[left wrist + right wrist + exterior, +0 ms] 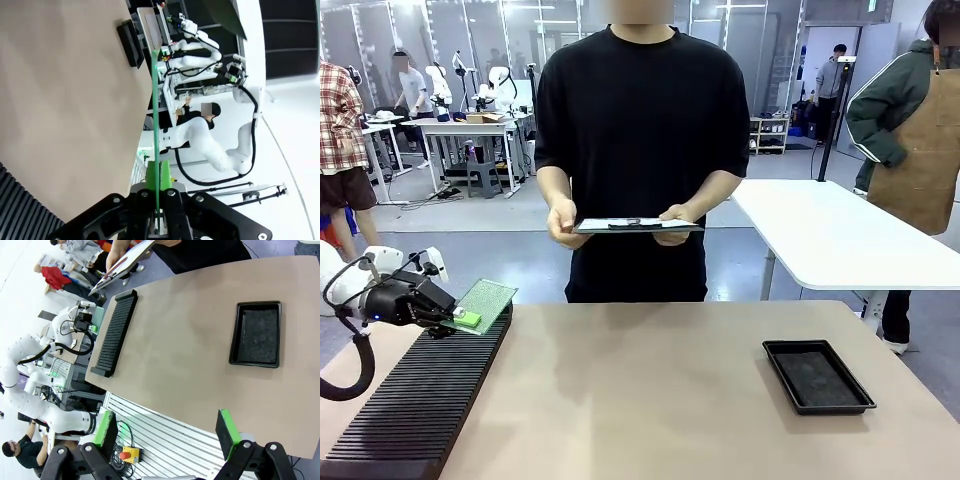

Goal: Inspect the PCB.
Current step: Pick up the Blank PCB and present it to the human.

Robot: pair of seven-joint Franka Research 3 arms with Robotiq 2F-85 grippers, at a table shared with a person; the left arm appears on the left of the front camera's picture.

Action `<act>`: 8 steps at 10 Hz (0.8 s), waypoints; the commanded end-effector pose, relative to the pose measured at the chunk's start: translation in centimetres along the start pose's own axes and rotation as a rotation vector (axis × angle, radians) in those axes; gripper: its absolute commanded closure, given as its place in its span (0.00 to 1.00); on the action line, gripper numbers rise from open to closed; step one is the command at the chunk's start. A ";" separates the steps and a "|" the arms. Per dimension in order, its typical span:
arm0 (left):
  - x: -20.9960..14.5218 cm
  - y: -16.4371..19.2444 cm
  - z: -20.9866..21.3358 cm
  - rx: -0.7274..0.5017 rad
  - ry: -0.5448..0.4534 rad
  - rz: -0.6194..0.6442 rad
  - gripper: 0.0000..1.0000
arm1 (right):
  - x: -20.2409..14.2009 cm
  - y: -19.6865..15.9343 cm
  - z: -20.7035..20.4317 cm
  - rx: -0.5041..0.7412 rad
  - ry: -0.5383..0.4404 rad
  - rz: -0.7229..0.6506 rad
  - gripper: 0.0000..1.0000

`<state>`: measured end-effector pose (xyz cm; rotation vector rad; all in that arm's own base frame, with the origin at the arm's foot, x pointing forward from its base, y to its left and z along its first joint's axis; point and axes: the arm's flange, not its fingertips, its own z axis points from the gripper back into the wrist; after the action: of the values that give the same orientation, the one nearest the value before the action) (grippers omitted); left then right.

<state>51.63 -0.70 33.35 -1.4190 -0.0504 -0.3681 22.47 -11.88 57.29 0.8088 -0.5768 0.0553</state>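
The PCB (487,301) is a thin green board with a pale speckled face, held tilted above the far end of the black slotted rack (420,395) at the table's left. My left gripper (457,317) is shut on its near edge. In the left wrist view the PCB (155,125) appears edge-on as a thin green line running up from between the shut fingers of the left gripper (159,192). My right gripper (167,432) stands open high above the near table edge, nothing between its green pads (227,432). From that height the PCB (98,315) is a small green patch by the rack's far end.
A shallow black tray (817,375) lies at the table's right. The person stands at the far side holding a clipboard (637,226) with white paper in both hands. The rack (114,333) runs along the left table edge. Bare tabletop (640,400) lies between rack and tray.
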 end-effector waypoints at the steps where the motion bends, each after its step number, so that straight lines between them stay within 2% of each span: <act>1: 1.3 -0.2 0.3 -0.022 -0.051 0.047 1.00 | -0.2 0.0 -0.2 0.005 0.000 0.012 0.00; 3: 1.4 0.0 0.5 -0.012 -0.097 -0.010 1.00 | -0.2 0.0 -0.2 0.005 0.000 0.012 0.00; 4: 0.3 0.3 0.3 -0.009 -0.026 0.029 1.00 | -0.2 0.0 -0.2 0.005 0.000 0.012 0.00; 8: 0.3 0.3 0.3 -0.009 -0.026 0.029 1.00 | -0.2 0.0 -0.2 0.005 0.000 0.012 0.00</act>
<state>52.19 -0.40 33.09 -1.4356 -0.0591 -0.3186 22.47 -11.88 57.29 0.8088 -0.5767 0.0553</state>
